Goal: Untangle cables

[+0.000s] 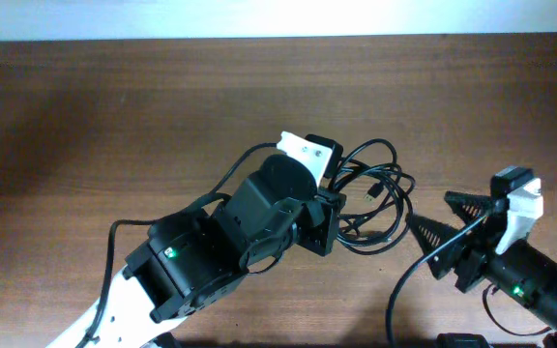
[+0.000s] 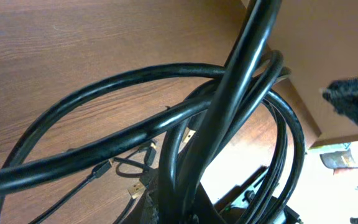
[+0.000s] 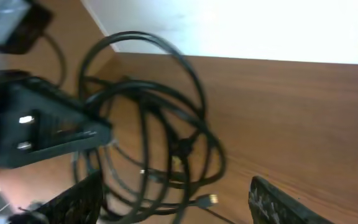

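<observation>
The cables are thin black cords hanging in a tangled bundle of loops above the wooden table right of centre. My left gripper reaches in from the lower left and is shut on the cables at the bundle's left side. In the left wrist view the cords fan up from the jaws at the bottom edge. A metal-tipped plug hangs above the wood. My right gripper stands open just right of the bundle, touching nothing. Its wrist view shows the loops ahead between its fingers and a plug end.
The left arm's bulky black body covers the table's lower middle, with its white-topped wrist beside the bundle. The table's far edge meets a white wall. The left gripper's body looms at the left of the right wrist view.
</observation>
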`<action>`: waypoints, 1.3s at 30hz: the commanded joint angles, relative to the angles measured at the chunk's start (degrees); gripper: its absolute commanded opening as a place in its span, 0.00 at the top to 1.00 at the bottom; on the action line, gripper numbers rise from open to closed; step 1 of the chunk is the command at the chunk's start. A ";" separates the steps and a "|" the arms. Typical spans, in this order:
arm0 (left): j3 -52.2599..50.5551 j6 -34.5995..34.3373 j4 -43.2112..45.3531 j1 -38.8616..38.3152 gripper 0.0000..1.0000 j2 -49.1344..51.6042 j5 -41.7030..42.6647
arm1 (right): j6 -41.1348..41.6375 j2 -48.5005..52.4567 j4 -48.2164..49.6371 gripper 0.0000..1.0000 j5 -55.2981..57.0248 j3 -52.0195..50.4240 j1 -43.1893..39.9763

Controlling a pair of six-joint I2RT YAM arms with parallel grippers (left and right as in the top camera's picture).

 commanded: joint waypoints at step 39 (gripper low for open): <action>0.33 -17.07 5.75 -2.03 1.00 1.64 -5.90 | -6.08 5.81 -1.03 0.96 -7.89 0.24 -0.22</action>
